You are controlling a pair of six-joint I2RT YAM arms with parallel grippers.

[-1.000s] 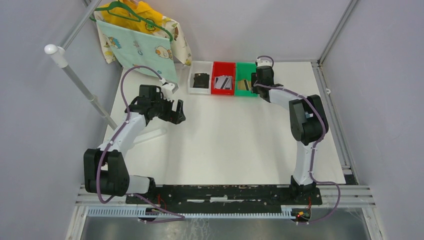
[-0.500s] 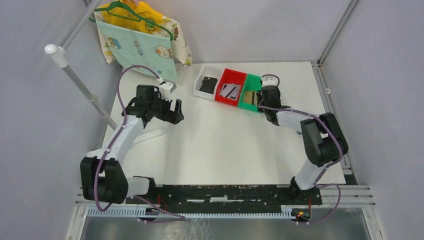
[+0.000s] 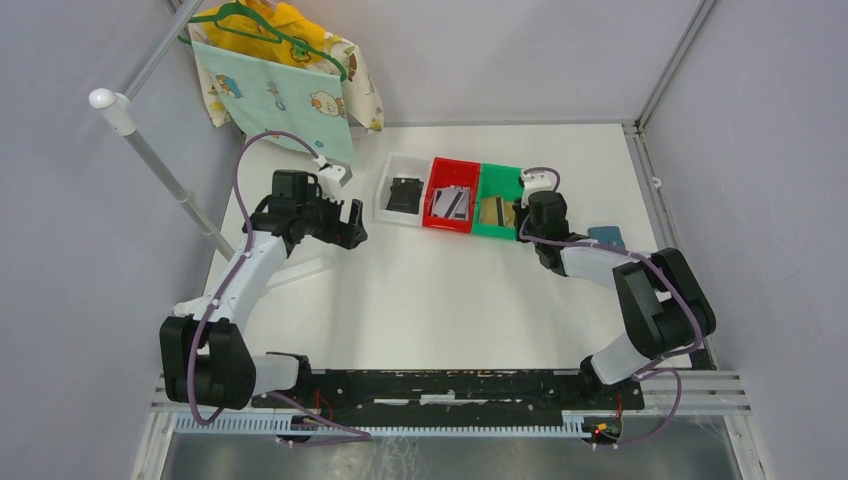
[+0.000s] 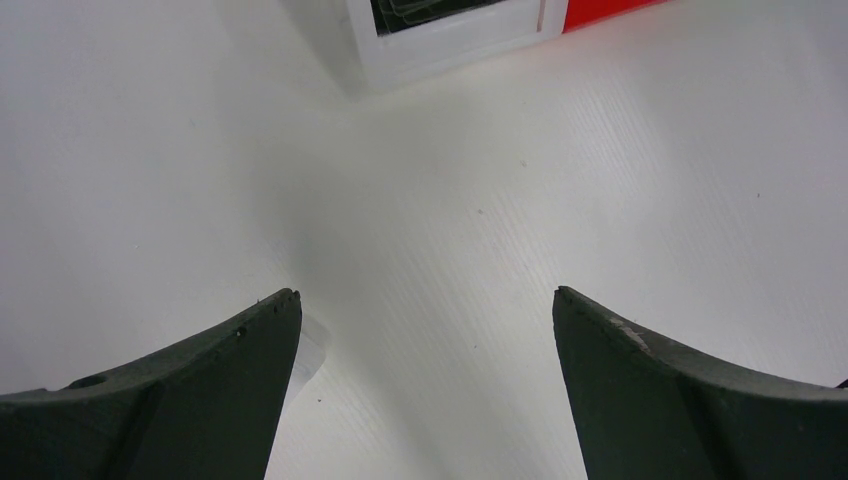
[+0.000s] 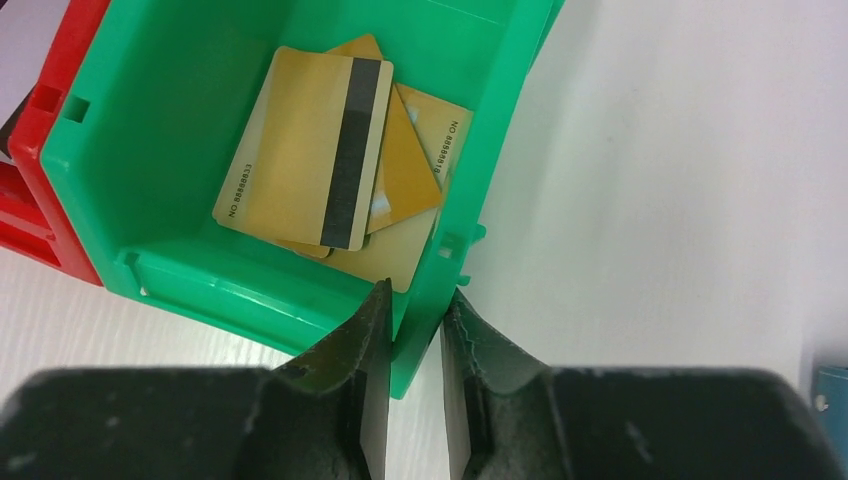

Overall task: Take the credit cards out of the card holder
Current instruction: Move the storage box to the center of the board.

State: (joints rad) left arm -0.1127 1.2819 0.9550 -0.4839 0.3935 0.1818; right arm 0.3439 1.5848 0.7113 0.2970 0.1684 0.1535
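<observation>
The card holder (image 3: 607, 237) lies just right of the right arm. The left gripper (image 4: 425, 293) gapes wide above the table (image 4: 450, 200). The right gripper (image 5: 415, 292) pinches the right wall of the green bin (image 5: 200, 285); gold credit cards (image 5: 300, 150) lie just beyond its jaws, inside.

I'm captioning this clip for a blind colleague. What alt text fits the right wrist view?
The right gripper pinches the right wall of a green bin that holds several gold cards, the top one showing a dark magnetic stripe. A red bin adjoins it at image left, on a white table.
</observation>
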